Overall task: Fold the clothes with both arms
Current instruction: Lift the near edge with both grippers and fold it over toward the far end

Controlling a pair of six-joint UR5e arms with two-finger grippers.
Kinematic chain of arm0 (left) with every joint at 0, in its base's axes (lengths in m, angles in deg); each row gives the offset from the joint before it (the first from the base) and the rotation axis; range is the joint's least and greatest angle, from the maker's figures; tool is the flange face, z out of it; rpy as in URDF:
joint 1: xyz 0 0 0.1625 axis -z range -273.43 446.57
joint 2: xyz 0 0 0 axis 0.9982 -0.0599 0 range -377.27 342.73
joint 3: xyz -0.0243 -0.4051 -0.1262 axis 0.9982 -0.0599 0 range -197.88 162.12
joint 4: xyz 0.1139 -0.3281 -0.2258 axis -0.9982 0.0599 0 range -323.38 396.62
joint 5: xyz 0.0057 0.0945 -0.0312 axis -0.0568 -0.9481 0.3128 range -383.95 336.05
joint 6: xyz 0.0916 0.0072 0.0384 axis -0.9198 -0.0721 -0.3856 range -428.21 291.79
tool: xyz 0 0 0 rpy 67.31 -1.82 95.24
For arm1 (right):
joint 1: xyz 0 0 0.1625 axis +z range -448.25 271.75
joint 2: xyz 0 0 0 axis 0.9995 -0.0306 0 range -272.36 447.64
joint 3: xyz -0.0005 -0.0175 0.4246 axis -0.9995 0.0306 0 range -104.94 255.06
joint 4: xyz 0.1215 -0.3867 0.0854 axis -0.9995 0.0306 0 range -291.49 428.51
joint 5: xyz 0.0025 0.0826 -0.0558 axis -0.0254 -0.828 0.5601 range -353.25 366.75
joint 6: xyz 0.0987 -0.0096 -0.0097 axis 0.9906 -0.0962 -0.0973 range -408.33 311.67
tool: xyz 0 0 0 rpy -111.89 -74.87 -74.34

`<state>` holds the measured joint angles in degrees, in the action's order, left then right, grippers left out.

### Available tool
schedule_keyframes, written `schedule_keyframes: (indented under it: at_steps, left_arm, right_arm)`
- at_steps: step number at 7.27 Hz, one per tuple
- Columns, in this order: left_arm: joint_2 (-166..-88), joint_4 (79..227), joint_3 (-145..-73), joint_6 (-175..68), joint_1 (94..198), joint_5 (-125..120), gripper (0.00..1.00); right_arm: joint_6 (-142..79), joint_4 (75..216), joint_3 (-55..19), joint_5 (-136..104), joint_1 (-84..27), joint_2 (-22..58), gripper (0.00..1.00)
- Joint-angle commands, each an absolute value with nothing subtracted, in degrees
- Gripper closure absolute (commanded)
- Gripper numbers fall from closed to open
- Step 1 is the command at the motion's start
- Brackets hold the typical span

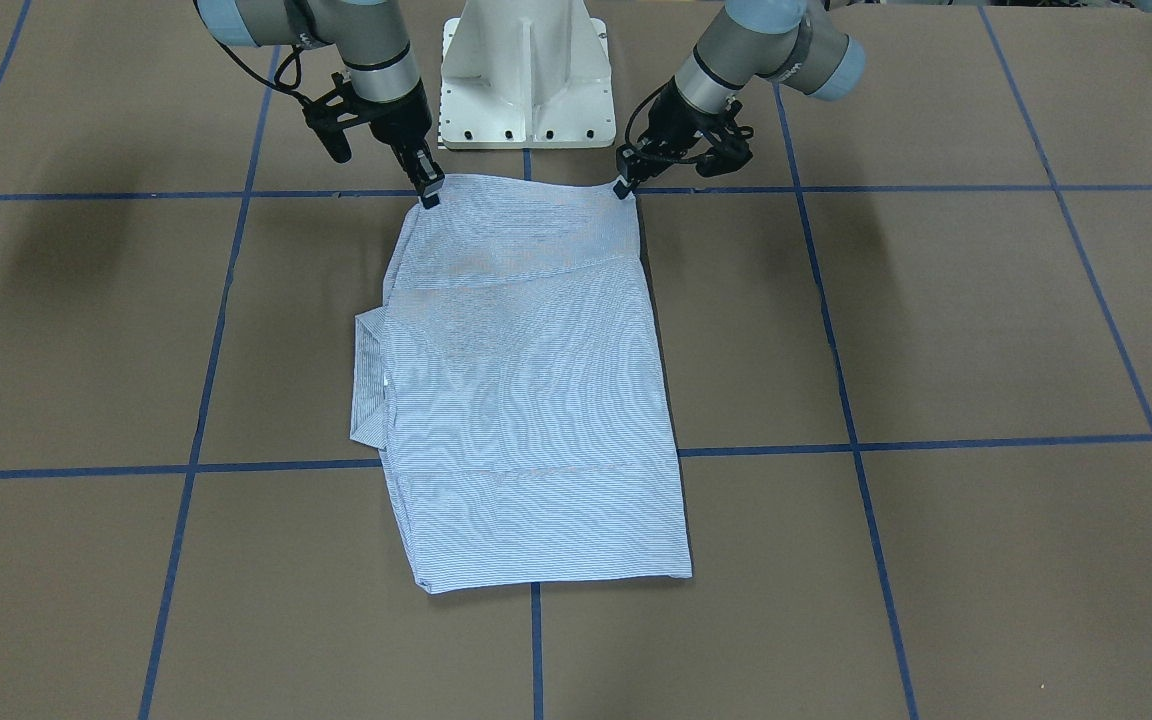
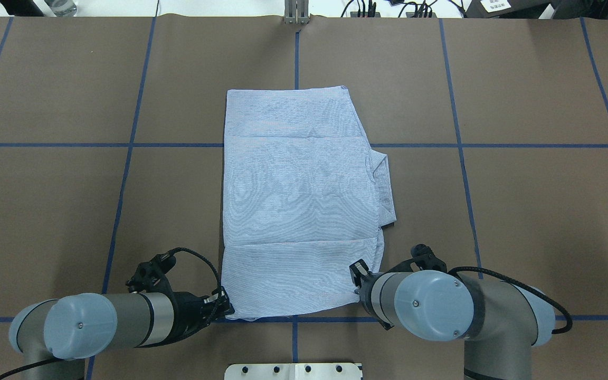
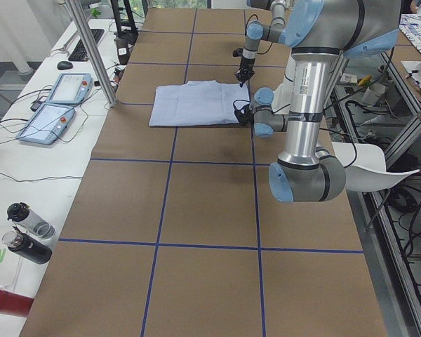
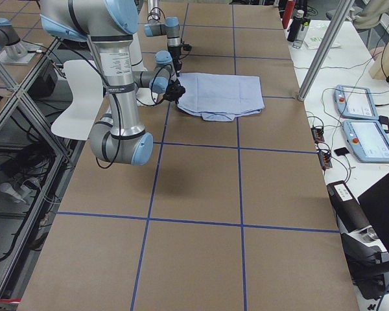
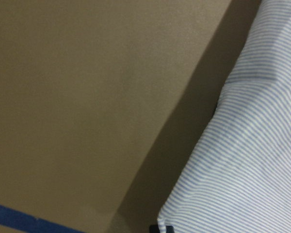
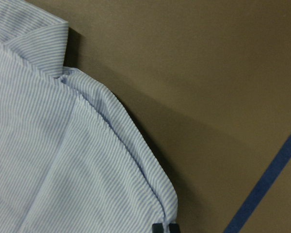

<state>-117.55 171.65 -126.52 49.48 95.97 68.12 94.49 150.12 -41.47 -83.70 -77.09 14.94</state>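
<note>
Right now, your light blue-and-white finely striped shirt (image 2: 298, 200) lies flat in the middle of the brown paper-covered table (image 2: 520, 211). It is folded into a long rectangle that runs away from the robot and crosses one of the blue tape lines (image 2: 124, 145). Its collar (image 2: 386, 184) sticks out from the long edge on the robot's right side. Both arms meet the shirt at the short edge nearest the robot. The black two-finger left gripper (image 1: 624, 187) has its tips on the near left corner, and the black two-finger right gripper (image 1: 429, 192) is on the near right corner. In each wrist view you see the striped corner run down into the black fingertips (image 6: 157, 228) at the bottom of the frame. The fingers are pinched together on the cloth, and a dark shadow lies under the fabric beside them. The silver-grey left arm (image 2: 103, 322) and right arm (image 2: 441, 306), with their pale blue joint caps, reach in low from either side of the white pedestal base (image 1: 526, 70), which stands just behind that near edge.
</note>
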Motion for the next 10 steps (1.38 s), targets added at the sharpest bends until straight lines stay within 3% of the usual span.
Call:
schedule_keyframes:
  at_steps: [1, 2, 4, 7, 10]
  left_arm:
    - [-114.77, 171.71, -135.68, 49.48, 96.32, 72.78, 1.00]
    - [-113.87, 171.44, -139.05, 49.56, 97.02, 73.60, 1.00]
    - [-115.44, 171.09, -138.91, 49.48, 103.93, 74.83, 1.00]
    - [-124.63, 167.50, -130.33, 48.69, 117.03, 83.87, 1.00]
    - [-130.89, 167.40, -120.58, 46.41, 123.38, 85.30, 1.00]
  right_arm:
    - [94.49, 150.16, -48.38, -85.52, -75.16, 11.89, 1.00]
    - [94.49, 150.16, -49.64, -88.67, -71.58, 12.13, 1.00]
    - [94.23, 150.16, -48.35, -97.28, -62.72, 13.89, 1.00]
    - [87.76, 150.25, -34.14, -105.82, -51.10, 26.78, 1.00]
    - [84.40, 149.90, -18.60, -106.02, -47.39, 37.85, 1.00]
